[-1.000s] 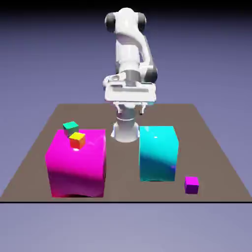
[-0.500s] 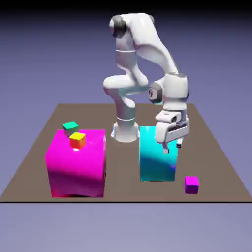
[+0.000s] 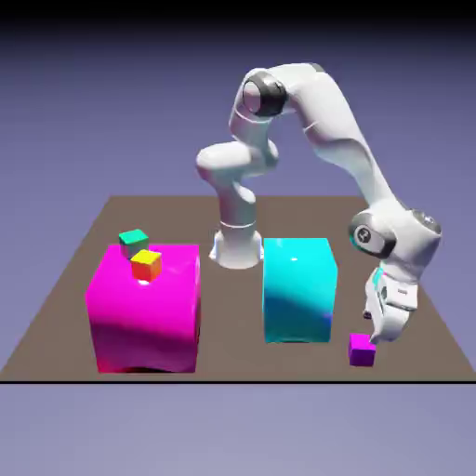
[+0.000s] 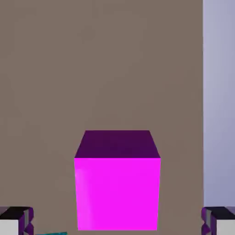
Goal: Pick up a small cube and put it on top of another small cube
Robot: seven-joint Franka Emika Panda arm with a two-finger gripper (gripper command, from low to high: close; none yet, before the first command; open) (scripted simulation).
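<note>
A small purple cube [image 3: 362, 350] lies on the brown table near its front right corner. My gripper [image 3: 377, 335] hangs just above and slightly right of it, tilted, jaws open and holding nothing. In the hand view the purple cube [image 4: 117, 193] fills the lower middle, with gaps between it and the two fingertips [image 4: 16, 221] at the bottom corners. A small orange cube with a yellow top [image 3: 145, 265] rests on the big magenta block [image 3: 144, 316]. A small green cube [image 3: 134, 240] sits on that block too, near its back edge.
A tall cyan block [image 3: 297, 290] stands left of the purple cube, close to my forearm. The table's edge [image 4: 203, 92] runs down the right side of the hand view, not far from the cube.
The arm has swung from above the table's centre, past the cyan block, and dropped down to the purple cube at the exterior view's right. The jaws stayed open; no cube moved.
</note>
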